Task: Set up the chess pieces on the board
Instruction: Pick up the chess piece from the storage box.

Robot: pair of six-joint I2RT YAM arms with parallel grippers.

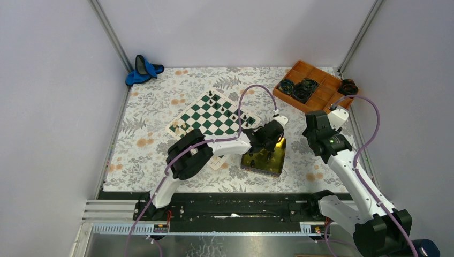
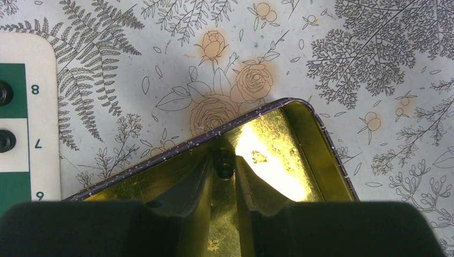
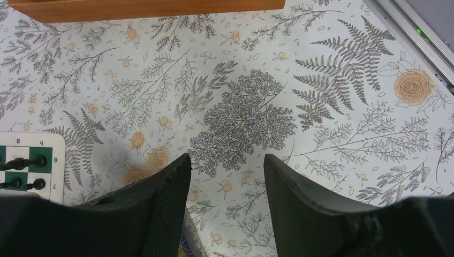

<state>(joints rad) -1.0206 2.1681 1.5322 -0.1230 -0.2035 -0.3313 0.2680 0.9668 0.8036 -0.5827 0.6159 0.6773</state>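
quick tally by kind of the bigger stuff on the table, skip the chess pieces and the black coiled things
chessboard: 1
gold tin tray: 1
orange compartment tray: 1
blue thing in the far left corner: 1
total: 4

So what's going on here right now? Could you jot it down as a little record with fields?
left gripper: inside the gold tin tray, fingers either side of a dark chess piece; whether it grips cannot be told
right gripper: open, empty, above the floral tablecloth
chessboard: a few chess pieces near its edges, most squares bare
orange compartment tray: far right corner, holding black coiled items
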